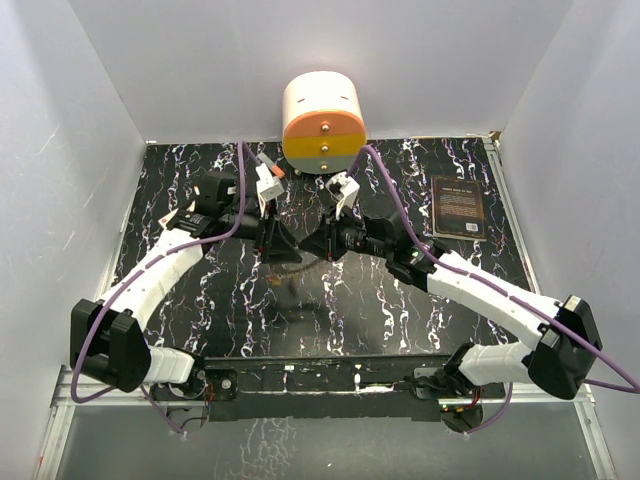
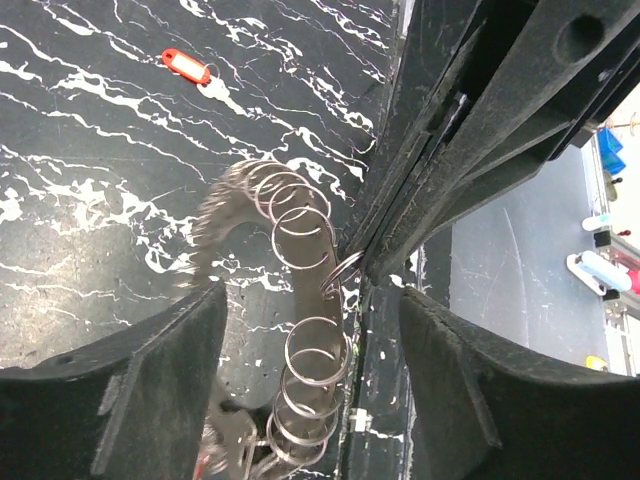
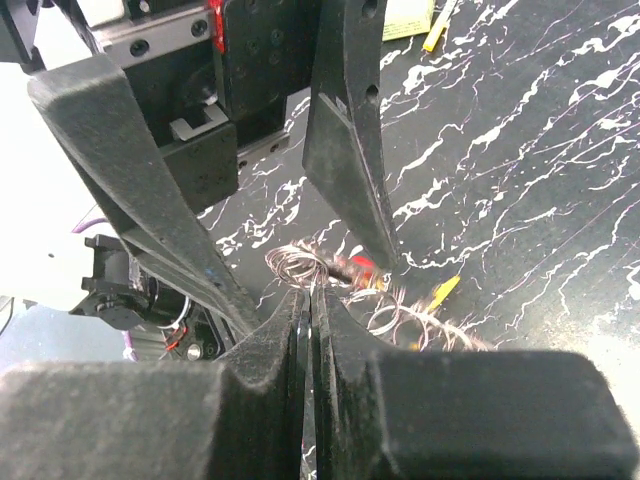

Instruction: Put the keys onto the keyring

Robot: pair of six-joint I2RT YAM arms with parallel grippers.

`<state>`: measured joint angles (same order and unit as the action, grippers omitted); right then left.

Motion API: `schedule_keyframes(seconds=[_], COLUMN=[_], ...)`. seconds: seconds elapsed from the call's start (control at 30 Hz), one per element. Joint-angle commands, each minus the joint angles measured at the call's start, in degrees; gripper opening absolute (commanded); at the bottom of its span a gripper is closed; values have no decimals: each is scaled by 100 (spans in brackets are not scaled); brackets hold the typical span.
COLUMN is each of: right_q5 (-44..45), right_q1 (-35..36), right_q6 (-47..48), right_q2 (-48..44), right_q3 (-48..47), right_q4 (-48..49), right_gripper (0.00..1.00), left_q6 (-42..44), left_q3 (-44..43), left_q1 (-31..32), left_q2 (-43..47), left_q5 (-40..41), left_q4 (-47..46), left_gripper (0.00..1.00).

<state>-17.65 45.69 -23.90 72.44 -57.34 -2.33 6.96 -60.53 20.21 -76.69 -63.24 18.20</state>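
The keyring [image 2: 218, 205], a silvery blurred ring with a spiky rim, hangs above the table with a string of small wire loops [image 2: 312, 352]. My right gripper [image 3: 310, 296] is shut on one small loop, and its dark fingers [image 2: 470, 120] show in the left wrist view. My left gripper [image 2: 312, 300] is open, jaws wide on either side of the hanging loops. A red key [image 3: 360, 265] and a yellow key [image 3: 441, 291] hang in the bundle. Another red key [image 2: 187, 67] lies on the table. Both grippers meet at mid-table, left [image 1: 283, 243] and right [image 1: 315, 243].
The cream-and-orange round drawer unit [image 1: 322, 120] stands at the back centre. A dark card [image 1: 460, 207] lies at the right back. A small yellow piece [image 3: 437, 35] lies on the black marbled mat [image 1: 200, 160]. White walls close in the sides.
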Motion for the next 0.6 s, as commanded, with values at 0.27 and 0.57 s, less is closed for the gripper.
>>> schedule_keyframes(seconds=[0.27, 0.57], right_q5=[192, 254], right_q1=[128, 152], right_q6=[-223, -314], right_q2=[-276, -373], right_q3=[-339, -236], right_q4=[778, 760], right_gripper=[8, 8], left_q6=[72, 85], left_q3=[-255, -345], left_q1=[124, 133], left_q2=[-40, -57], left_q5=[-209, -200], left_q4=[-45, -2], left_gripper=[51, 52])
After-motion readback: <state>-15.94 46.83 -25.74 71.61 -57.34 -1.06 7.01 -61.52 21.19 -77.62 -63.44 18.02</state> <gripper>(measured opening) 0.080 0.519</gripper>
